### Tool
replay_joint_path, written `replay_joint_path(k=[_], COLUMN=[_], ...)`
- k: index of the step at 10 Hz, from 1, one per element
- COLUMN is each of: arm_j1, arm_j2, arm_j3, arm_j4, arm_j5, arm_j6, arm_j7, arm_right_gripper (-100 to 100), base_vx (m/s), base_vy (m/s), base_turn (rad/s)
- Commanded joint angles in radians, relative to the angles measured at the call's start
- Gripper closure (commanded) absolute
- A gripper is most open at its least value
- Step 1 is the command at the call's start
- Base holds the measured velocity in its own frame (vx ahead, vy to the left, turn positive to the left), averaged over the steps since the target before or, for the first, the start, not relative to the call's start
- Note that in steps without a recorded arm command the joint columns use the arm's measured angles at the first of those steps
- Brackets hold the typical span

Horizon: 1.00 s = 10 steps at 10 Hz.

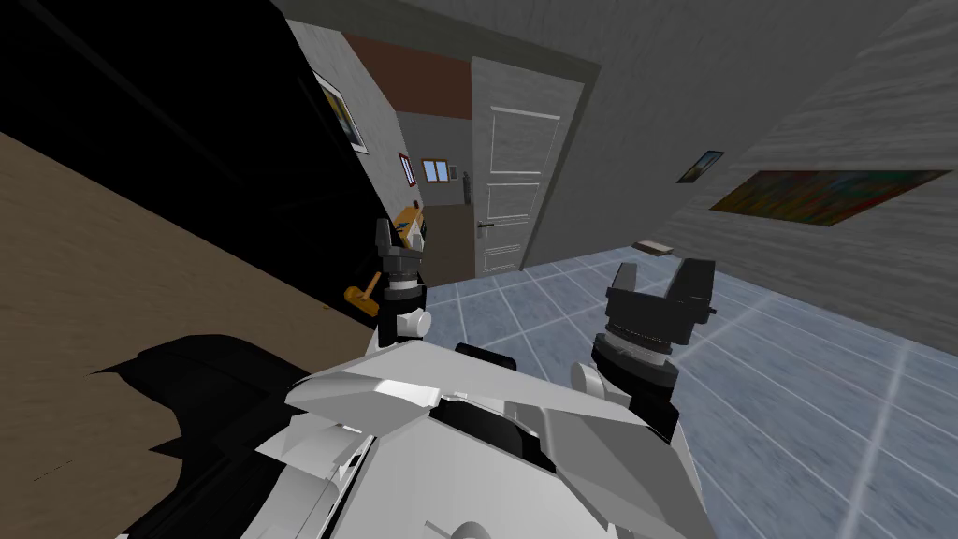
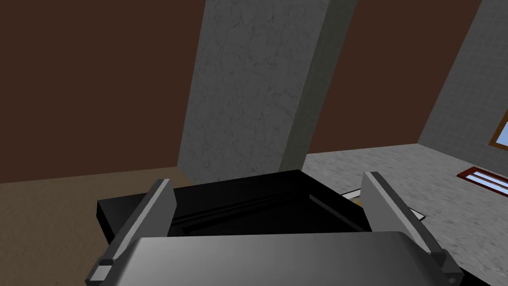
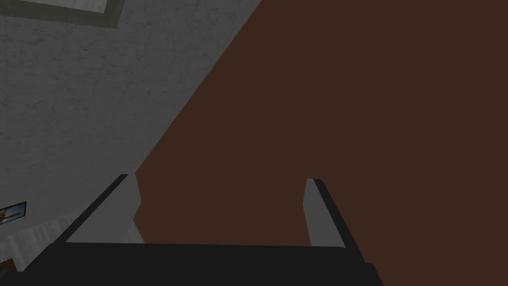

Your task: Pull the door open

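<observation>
Our right gripper point(image 1: 660, 273) is closest to us, held up over the blue-grey tiled floor point(image 1: 795, 402). Its two fingers stand wide apart and hold nothing. Our left gripper point(image 1: 397, 234) is up too, on the left side. Its fingers point(image 2: 149, 218) are also apart and hold nothing. The white door point(image 1: 513, 178) is well ahead of both hands. It has three panels and a small dark handle point(image 1: 485, 225) near its left edge. Just left of the door we see an opening, with another room and a little window point(image 1: 435, 170) past it. A long colourful picture point(image 1: 823, 195) hangs on the wall to our right.
</observation>
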Motion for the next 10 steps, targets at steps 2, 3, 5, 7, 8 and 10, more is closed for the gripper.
replay_joint_path(k=[2, 3, 5, 7, 8, 10], arm_j1=[-0.030, -0.038, -0.056, -0.079, -0.091, -0.118], arm_j2=[-0.016, -0.019, -0.028, -0.039, -0.044, -0.057], arm_j3=[-0.008, -0.010, -0.015, -0.021, -0.025, -0.032], arm_j4=[0.059, 0.075, 0.110, 0.155, 0.178, 0.231], arm_j5=[-0.009, -0.011, -0.017, -0.023, -0.027, -0.035], arm_j6=[0.002, 0.002, 0.003, 0.005, 0.006, 0.007], arm_j7=[-0.004, -0.005, -0.008, -0.011, -0.013, -0.017], arm_right_gripper=[-100, -100, -100, -100, -100, -100], base_vx=[0.077, 0.070, 0.064, 0.068, 0.094, 0.081], base_vy=[0.034, -0.017, -0.013, 0.001, 0.010, 0.006], base_turn=[0.124, 0.105, 0.072, 0.103, 0.112, 0.122])
